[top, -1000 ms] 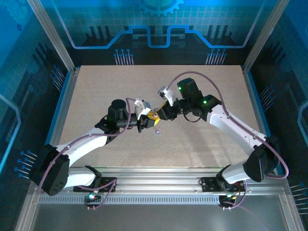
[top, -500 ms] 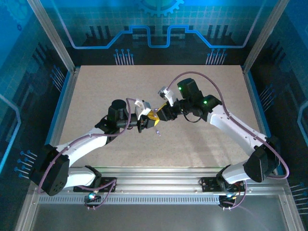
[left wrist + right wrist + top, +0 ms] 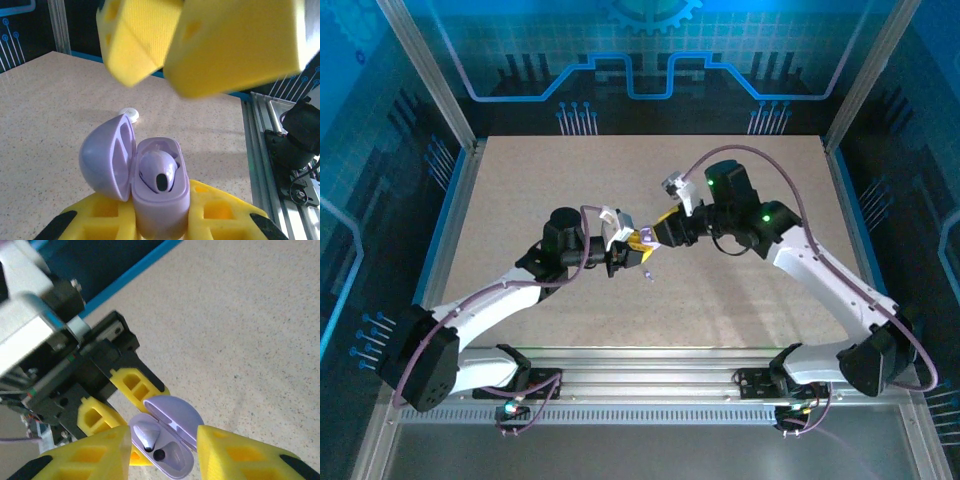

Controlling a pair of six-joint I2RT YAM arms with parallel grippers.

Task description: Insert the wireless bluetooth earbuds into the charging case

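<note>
1. The left gripper [image 3: 162,227] is clamped on the lavender charging case [image 3: 161,207], with its yellow fingers tight on both sides of the base.
2. The case's lid hangs open at 9 o'clock of the base, and one purple earbud [image 3: 159,172] sits in a well.
3. The right gripper [image 3: 162,457] hovers over the case, its jaws partly spread to either side and gripping nothing.
4. In the left wrist view, a small whitish bit [image 3: 129,113] lies on the table [image 3: 45,105] at 11 o'clock of the case.

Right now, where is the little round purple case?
The open lavender charging case sits clamped in the left gripper at mid-table, right gripper just above it.
</note>
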